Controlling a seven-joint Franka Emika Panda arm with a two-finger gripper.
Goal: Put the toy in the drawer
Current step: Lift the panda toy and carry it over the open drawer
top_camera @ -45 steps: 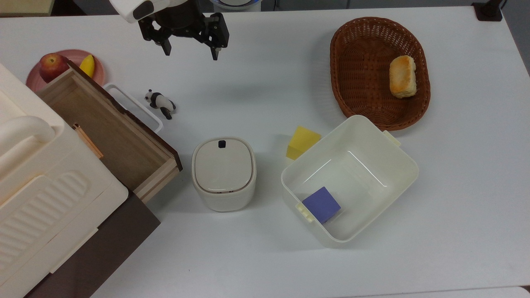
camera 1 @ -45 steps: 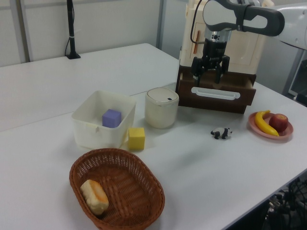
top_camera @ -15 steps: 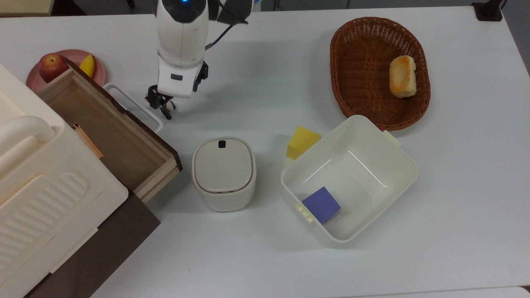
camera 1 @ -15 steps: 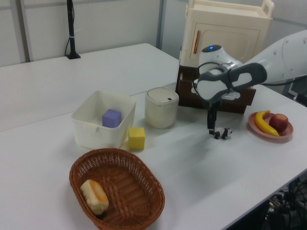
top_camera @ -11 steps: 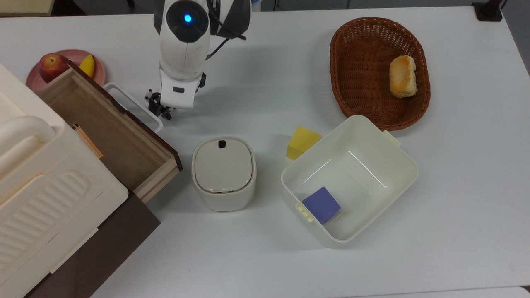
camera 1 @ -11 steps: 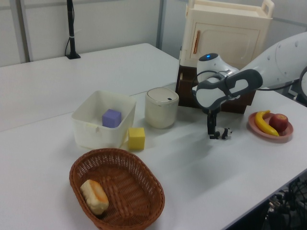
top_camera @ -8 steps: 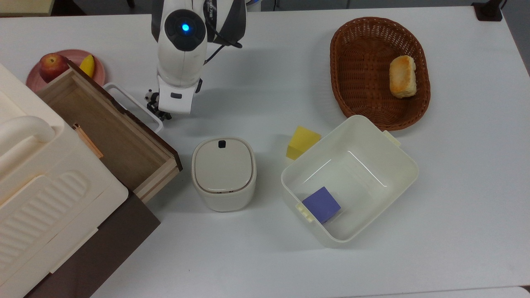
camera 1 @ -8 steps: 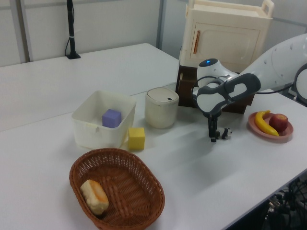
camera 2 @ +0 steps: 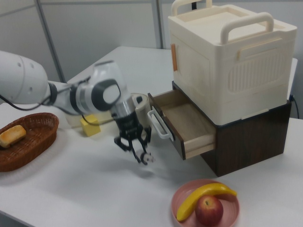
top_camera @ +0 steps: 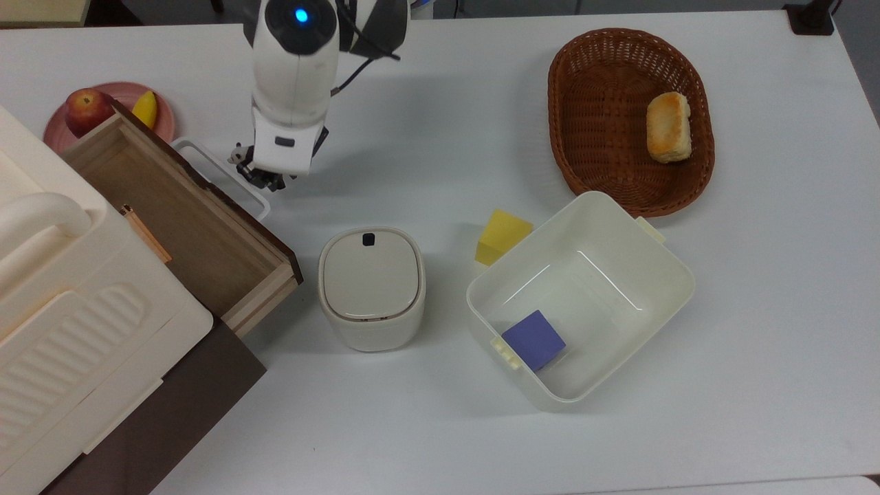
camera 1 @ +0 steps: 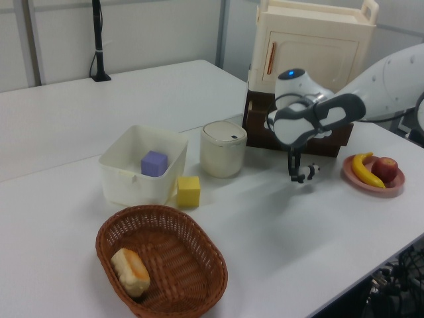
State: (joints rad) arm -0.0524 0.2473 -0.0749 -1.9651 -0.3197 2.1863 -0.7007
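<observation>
A: Left to right, top view. Drawer [top_camera: 185,220] pulled open at the top view's left, light wood inside, white loop handle [top_camera: 221,177] toward the middle.

B: End effector?

A: End effector [camera 2: 142,156] clenched on the toy [camera 2: 148,159], just beside the handle. In the right view the panda hangs between the fingertips, lifted off the white surface [top_camera: 426,426], not yet over the drawer.

B: Further right?

A: Lidded cream canister [top_camera: 371,287], then yellow block [top_camera: 502,236] touching the cream bin [top_camera: 660,275], purple cube [top_camera: 533,339] inside. Wicker basket [top_camera: 591,124] holding bread [top_camera: 667,127] at the top view's far right
</observation>
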